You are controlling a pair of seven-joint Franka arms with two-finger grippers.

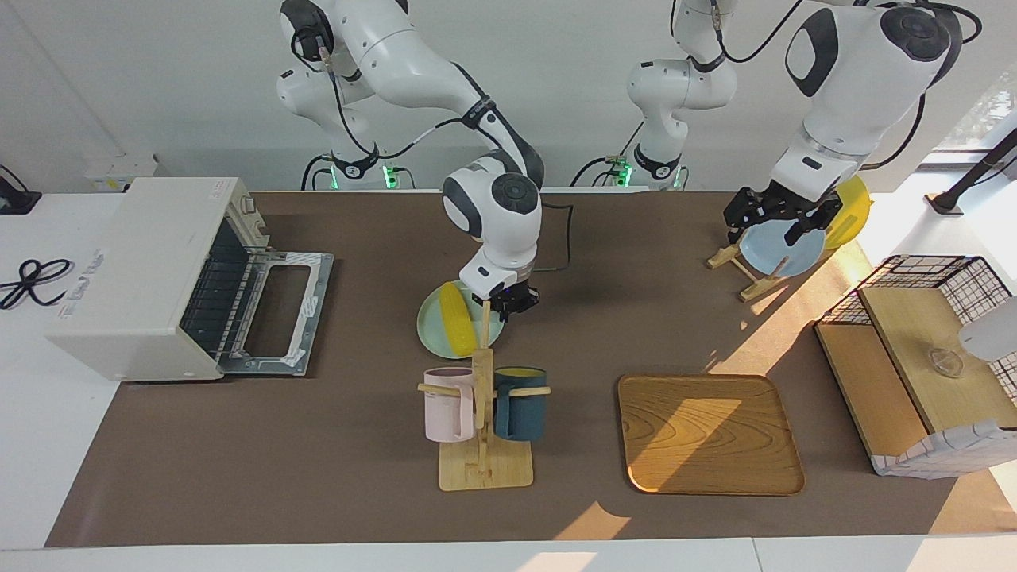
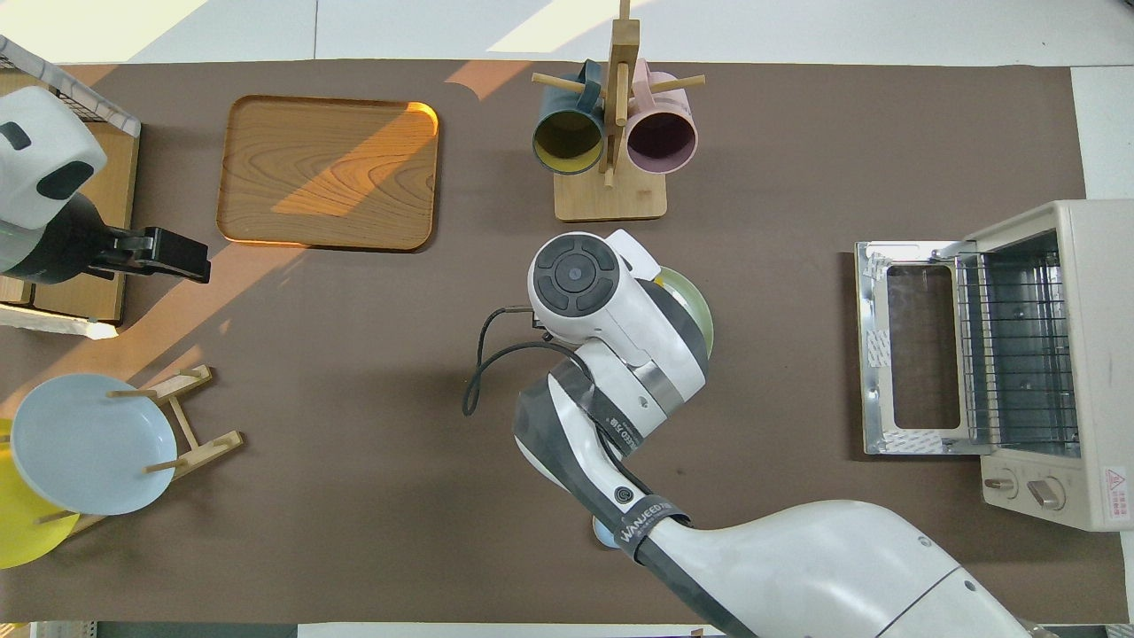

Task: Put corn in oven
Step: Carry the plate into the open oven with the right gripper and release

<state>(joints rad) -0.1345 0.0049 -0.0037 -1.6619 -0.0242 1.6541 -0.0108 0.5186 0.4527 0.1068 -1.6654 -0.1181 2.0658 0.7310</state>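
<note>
The yellow corn (image 1: pixel 454 318) lies on a pale green plate (image 1: pixel 433 334) mid-table, nearer to the robots than the mug rack. My right gripper (image 1: pixel 512 306) is shut on that plate's rim at the side toward the left arm's end, and the plate sits tilted. In the overhead view my right wrist hides the corn, and only the plate's rim (image 2: pixel 698 306) shows. The white oven (image 1: pixel 151 270) stands at the right arm's end with its door (image 1: pixel 278 310) folded down flat and its wire rack (image 2: pixel 1019 346) bare. My left gripper (image 1: pixel 767 226) hangs open high over the table.
A wooden mug rack (image 1: pixel 481 413) holds a pink and a dark blue mug. A wooden tray (image 1: pixel 707 433) lies beside it. A dish rack with a blue plate (image 1: pixel 783 250) and a yellow plate (image 1: pixel 854 214), and a wire basket (image 1: pixel 922 357), stand at the left arm's end.
</note>
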